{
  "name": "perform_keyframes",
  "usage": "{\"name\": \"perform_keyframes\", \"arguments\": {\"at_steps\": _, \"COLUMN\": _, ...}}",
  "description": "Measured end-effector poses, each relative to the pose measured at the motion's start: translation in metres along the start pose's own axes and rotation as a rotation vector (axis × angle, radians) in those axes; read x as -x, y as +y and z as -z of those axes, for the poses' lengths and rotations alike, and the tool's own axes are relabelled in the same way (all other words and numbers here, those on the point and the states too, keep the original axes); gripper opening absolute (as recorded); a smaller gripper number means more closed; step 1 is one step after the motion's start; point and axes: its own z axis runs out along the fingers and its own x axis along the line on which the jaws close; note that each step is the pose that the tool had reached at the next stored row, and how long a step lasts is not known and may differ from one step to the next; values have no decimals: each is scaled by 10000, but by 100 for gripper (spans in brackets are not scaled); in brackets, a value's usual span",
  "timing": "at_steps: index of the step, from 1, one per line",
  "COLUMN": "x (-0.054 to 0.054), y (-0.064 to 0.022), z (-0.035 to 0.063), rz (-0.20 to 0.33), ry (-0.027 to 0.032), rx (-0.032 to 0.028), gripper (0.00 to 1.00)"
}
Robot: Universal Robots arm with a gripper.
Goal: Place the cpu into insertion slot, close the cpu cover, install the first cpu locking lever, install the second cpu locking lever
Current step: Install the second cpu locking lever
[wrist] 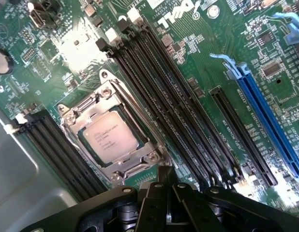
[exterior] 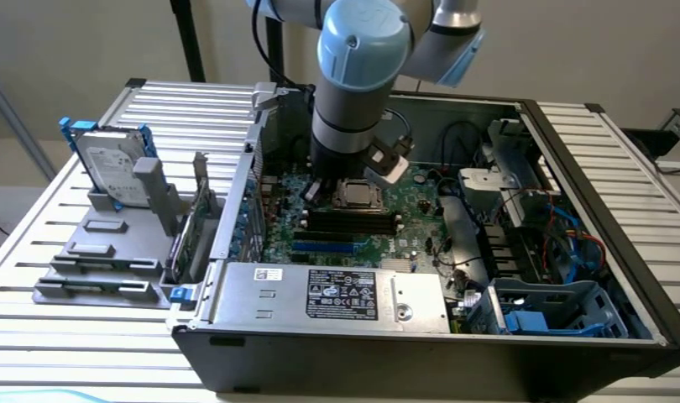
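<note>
Your cpu [wrist: 110, 138], the small flat square chip with its silvery metal face up, already lies in the insertion slot [wrist: 89, 153], the dark square recess in the middle of the green motherboard [wrist: 198, 63]. The thin silvery metal cpu cover [wrist: 121, 170] lies down around it as a frame, its open centre showing the chip's printed top. So you can count the placing as done and, by the look of it, the cover as closed. A thin metal locking lever [wrist: 132, 108] runs along the socket's edge on the side of the long black memory slots [wrist: 178, 111]; whether it is hooked home you cannot tell from here, nor can you make out the second one clearly. Treat both levers as the work left.

Your gripper [wrist: 165, 180] hangs just beside the socket with its black fingers drawn together on nothing. In the exterior view it [exterior: 337, 186] stands over the board in the middle of the open black computer case [exterior: 609, 252], the grey power supply box [exterior: 317, 294] nearer, and a grey rack holding a hard drive [exterior: 114, 172] well apart on that view's left.
</note>
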Motion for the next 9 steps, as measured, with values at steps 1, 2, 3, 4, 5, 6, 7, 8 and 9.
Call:
{"name": "perform_keyframes", "arguments": {"at_steps": 1, "x": -5, "y": -5, "z": 25, "rz": 0, "ry": -3, "rx": 0, "gripper": 11}}
{"name": "perform_keyframes", "arguments": {"at_steps": 2, "x": -9, "y": -10, "z": 44, "rz": 0, "ry": -1, "rx": 0, "gripper": 11}}
{"name": "perform_keyframes", "arguments": {"at_steps": 3, "x": -12, "y": -12, "z": 55, "rz": 1, "ry": -1, "rx": 0, "gripper": 11}}
{"name": "perform_keyframes", "arguments": {"at_steps": 4, "x": -13, "y": -13, "z": 60, "rz": 1, "ry": -1, "rx": -1, "gripper": 11}}
{"name": "perform_keyframes", "arguments": {"at_steps": 5, "x": -13, "y": -13, "z": 60, "rz": 1, "ry": 1, "rx": -1, "gripper": 11}}
{"name": "perform_keyframes", "arguments": {"at_steps": 6, "x": -13, "y": -13, "z": 60, "rz": 1, "ry": 1, "rx": -1, "gripper": 11}}
{"name": "perform_keyframes", "arguments": {"at_steps": 7, "x": -13, "y": -13, "z": 60, "rz": 2, "ry": 2, "rx": -1, "gripper": 11}}
{"name": "perform_keyframes", "arguments": {"at_steps": 8, "x": -13, "y": -13, "z": 61, "rz": 1, "ry": 2, "rx": -2, "gripper": 11}}
{"name": "perform_keyframes", "arguments": {"at_steps": 9, "x": -13, "y": -14, "z": 61, "rz": 1, "ry": 4, "rx": -4, "gripper": 11}}
